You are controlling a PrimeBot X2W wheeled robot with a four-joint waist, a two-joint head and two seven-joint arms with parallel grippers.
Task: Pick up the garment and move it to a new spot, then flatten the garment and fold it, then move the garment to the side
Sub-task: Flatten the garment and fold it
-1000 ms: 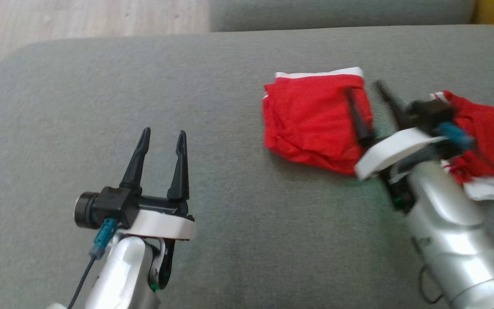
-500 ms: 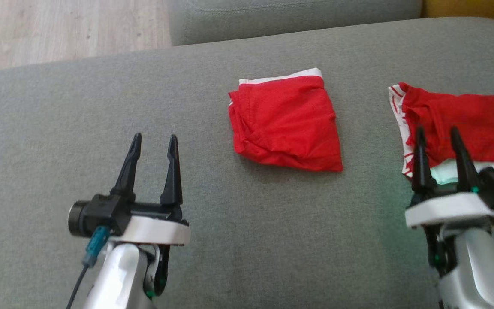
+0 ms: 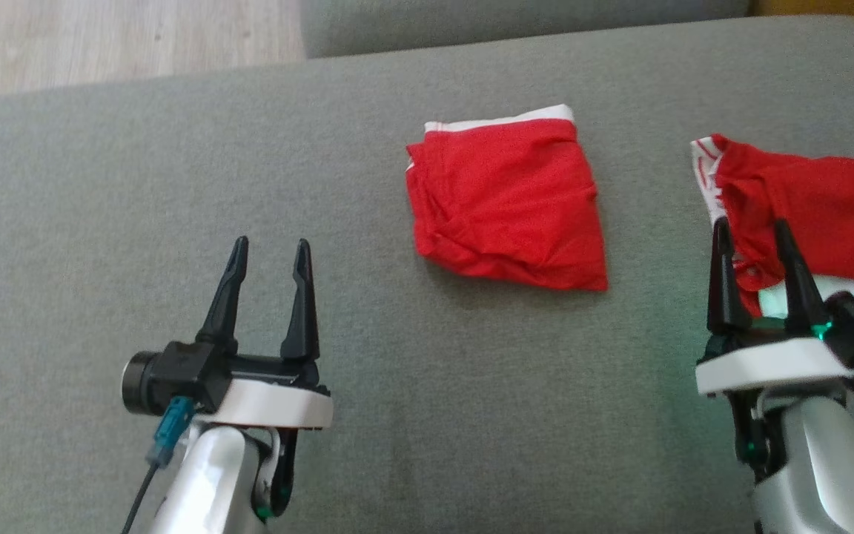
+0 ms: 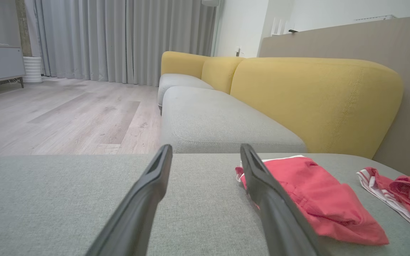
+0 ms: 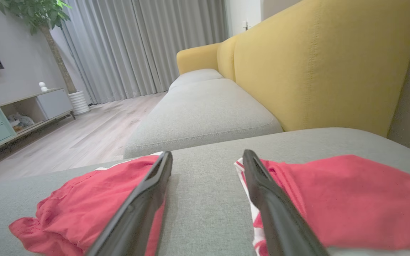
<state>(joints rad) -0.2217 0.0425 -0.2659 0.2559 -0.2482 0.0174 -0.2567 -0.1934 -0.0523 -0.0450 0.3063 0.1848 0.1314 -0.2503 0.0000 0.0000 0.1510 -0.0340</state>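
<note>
On the middle of the grey sofa cushion (image 3: 175, 163), straight to the folded red garment (image 3: 507, 204): lies as a compact packet, white band along the far edge, a few creases at the near left corner, touches neither gripper. Looks flattened and folded already, so reads as the last step, the shift to the side, either due now or just done; cannot tell which. Just to its right, well apart across bare cushion, a second red garment (image 3: 820, 208) with white striped trim, crumpled and unfolded. Over that one's near edge hovers the right gripper (image 3: 751, 226), jaws spread wide, nothing between them. Down at the lower left, well clear of both pieces, hangs the left gripper (image 3: 271, 245), jaws likewise spread and empty. Next move, as a guess: either slide in low under the packet's near edge and pinch through all layers so the fold holds, or drop onto the crumpled piece and gather a good bunch of cloth. Calls for a flat, low approach either way. Beyond, yellow backrest (image 4: 315, 103).
</note>
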